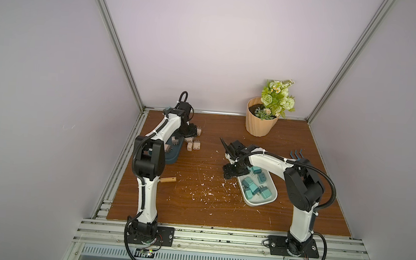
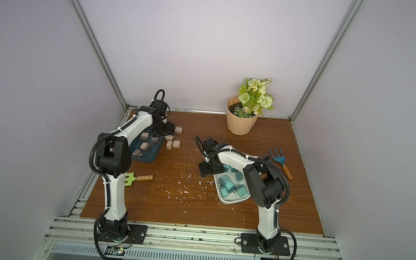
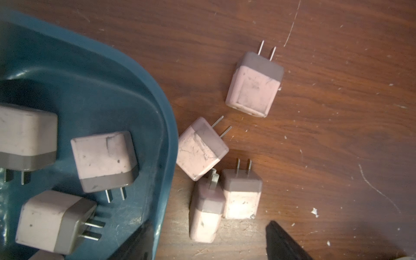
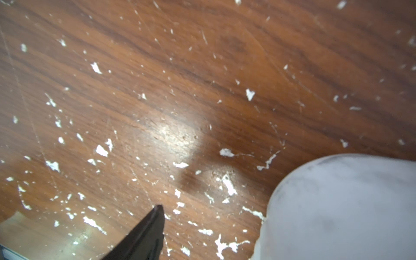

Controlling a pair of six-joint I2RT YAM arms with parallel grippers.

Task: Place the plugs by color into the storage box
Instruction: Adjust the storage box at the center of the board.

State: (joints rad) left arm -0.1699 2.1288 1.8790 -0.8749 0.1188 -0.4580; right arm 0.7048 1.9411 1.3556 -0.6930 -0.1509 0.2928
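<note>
Left hand (image 3: 211, 224) hangs wide open with nothing gripped. One finger (image 3: 281, 243) is over bare bench (image 3: 337, 112), and the other seems to sit over the rim of the dark blue tray (image 3: 144, 94), though that side is murky. Right below, four pinkish-tan plugs (image 3: 254, 83) lie loose on the wood just beside the tray, three bunched together and one a little apart. At least four more sit inside the tray, close to the bench's far left corner. Over to the right hand (image 1: 226, 157): jaws wide too, empty, hovering at the far end of the white tray (image 1: 259, 203). That tray sits towards the right edge, with the teal plugs (image 1: 255, 189) heaped inside. White flecks (image 4: 101, 150) speckle the middle of the bench.
</note>
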